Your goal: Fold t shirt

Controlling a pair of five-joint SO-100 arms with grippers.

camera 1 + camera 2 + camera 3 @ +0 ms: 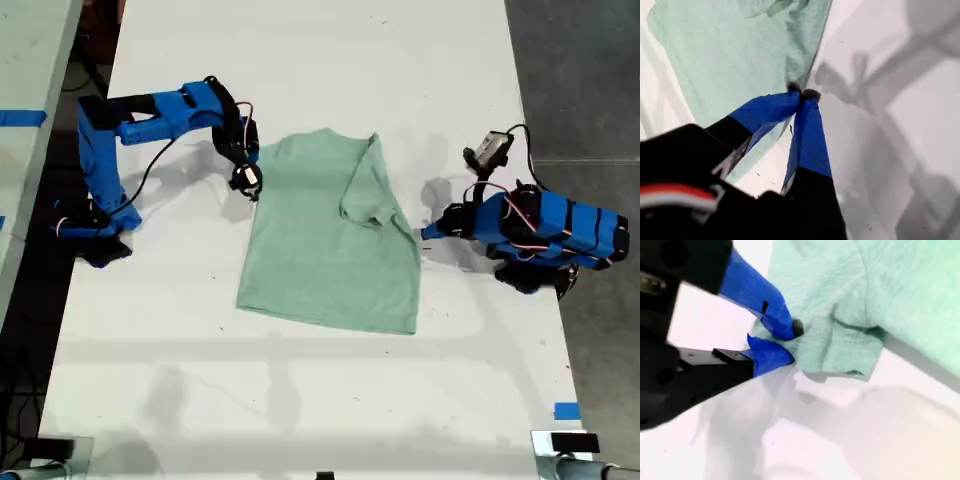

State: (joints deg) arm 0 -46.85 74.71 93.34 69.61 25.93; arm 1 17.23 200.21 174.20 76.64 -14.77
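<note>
— What is in the exterior view?
— One t shirt (325, 240) lies flat mid-bench (300, 400) between two arms. My second gripper (247, 182) reaches down from an arched arm to one edge. My first gripper (428, 234), on a low folded arm, is at the opposite edge.
— The first wrist view?
— Tips are pressed together at the shirt's edge. Whether they pinch cloth, I cannot tell.
— The second wrist view?
— The jaws are pinching the sleeve hem (840, 347).

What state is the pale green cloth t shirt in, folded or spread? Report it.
Partly folded: the pale mint-green cloth t shirt has one sleeve turned in over its body on the exterior view's right.
</note>
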